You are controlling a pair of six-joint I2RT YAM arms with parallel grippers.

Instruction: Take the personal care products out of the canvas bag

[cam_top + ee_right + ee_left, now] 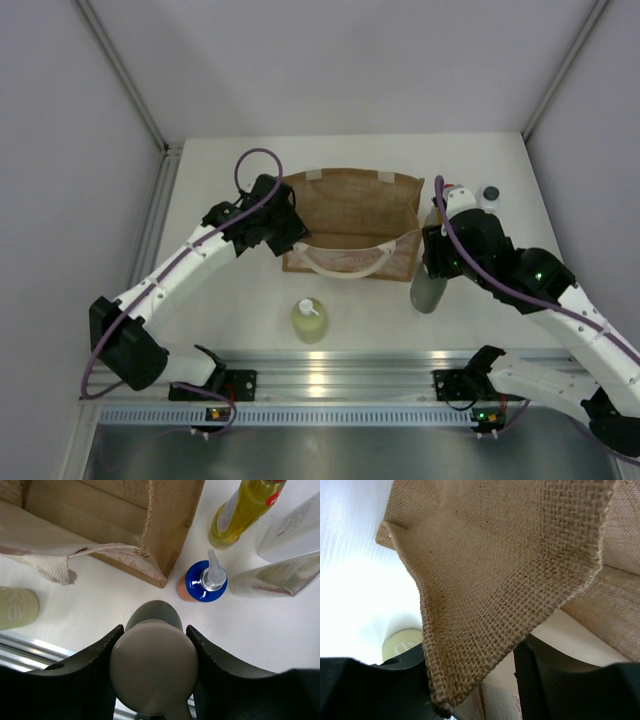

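Now the right gripper [154, 637] has its fingers closed around the grey-green bottle [428, 288], upright just beside the right end of the canvas bag [350, 210]. The left gripper [470, 690] is part open around the bag's left wall. The bag sits mid-desk, nearer the far edge.

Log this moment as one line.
left hand: part open around canvas bag edge | right hand: shut on grey-green bottle outside bag | pale green pump, orange bottle, yellow bottle: on table
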